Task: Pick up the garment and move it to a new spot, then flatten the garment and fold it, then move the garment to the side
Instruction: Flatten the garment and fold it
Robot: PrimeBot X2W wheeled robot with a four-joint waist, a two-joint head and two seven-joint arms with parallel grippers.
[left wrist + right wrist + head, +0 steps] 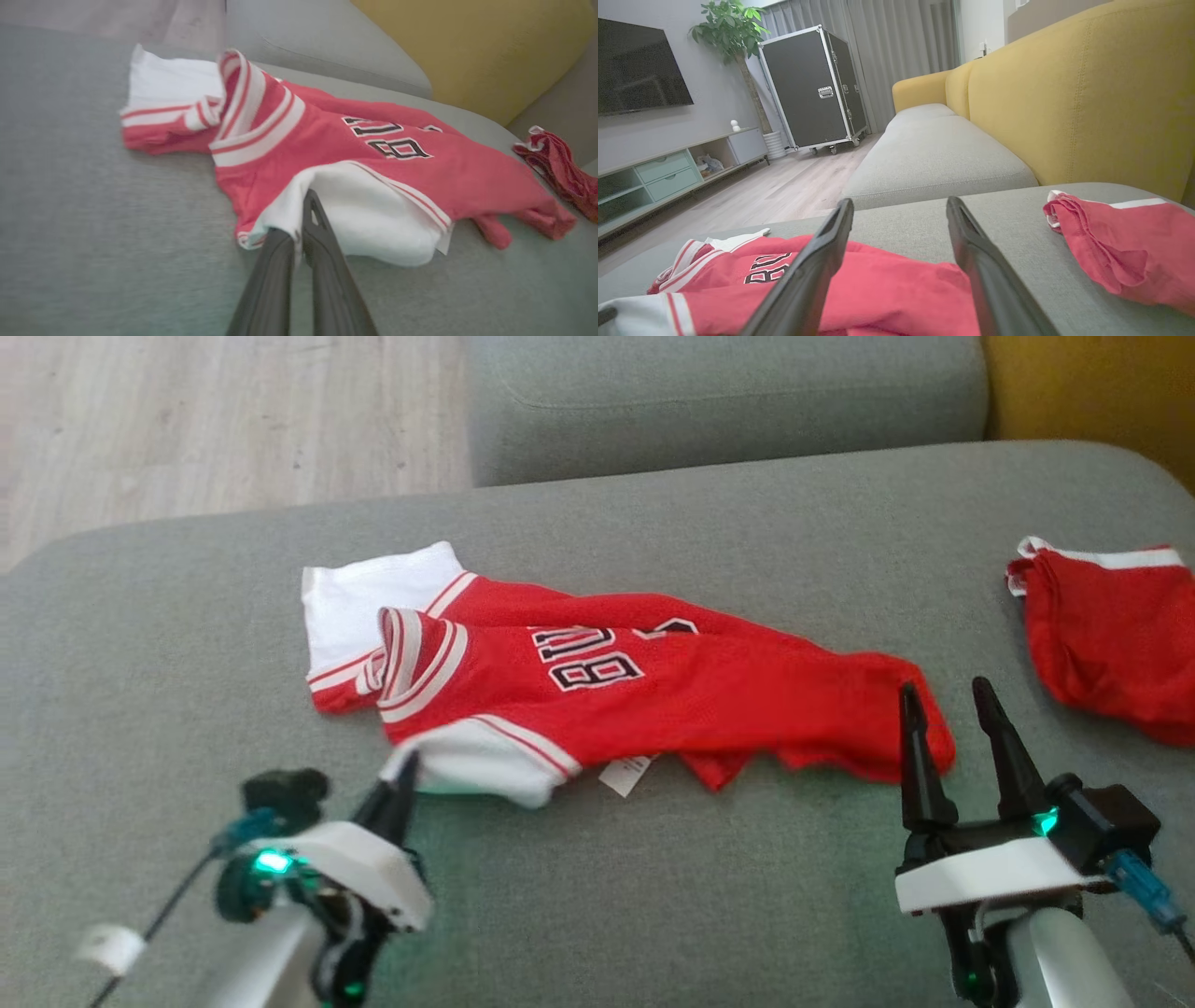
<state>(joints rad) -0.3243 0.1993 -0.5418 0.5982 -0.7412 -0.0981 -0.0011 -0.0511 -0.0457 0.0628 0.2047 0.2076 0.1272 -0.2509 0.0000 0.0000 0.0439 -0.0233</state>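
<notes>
The garment (653, 700) is a red jersey with white sleeves and black lettering, lying crumpled across the grey sofa cushion (140, 644). My left gripper (404, 773) is shut on the edge of the near white sleeve; in the left wrist view the gripper (299, 219) pinches that white cloth of the garment (373, 177) between its dark fingers. My right gripper (945, 689) stands open at the garment's red hem end, with nothing between its fingers. In the right wrist view the right gripper (900, 203) points over the garment (887, 280) lying low beneath the spread fingers.
A second red piece of clothing (1111, 635) with a white band lies at the cushion's right edge (1125, 242). Another grey cushion (728, 401) and a yellow sofa back (1064, 93) lie beyond. Wooden floor (224, 420) lies to the far left.
</notes>
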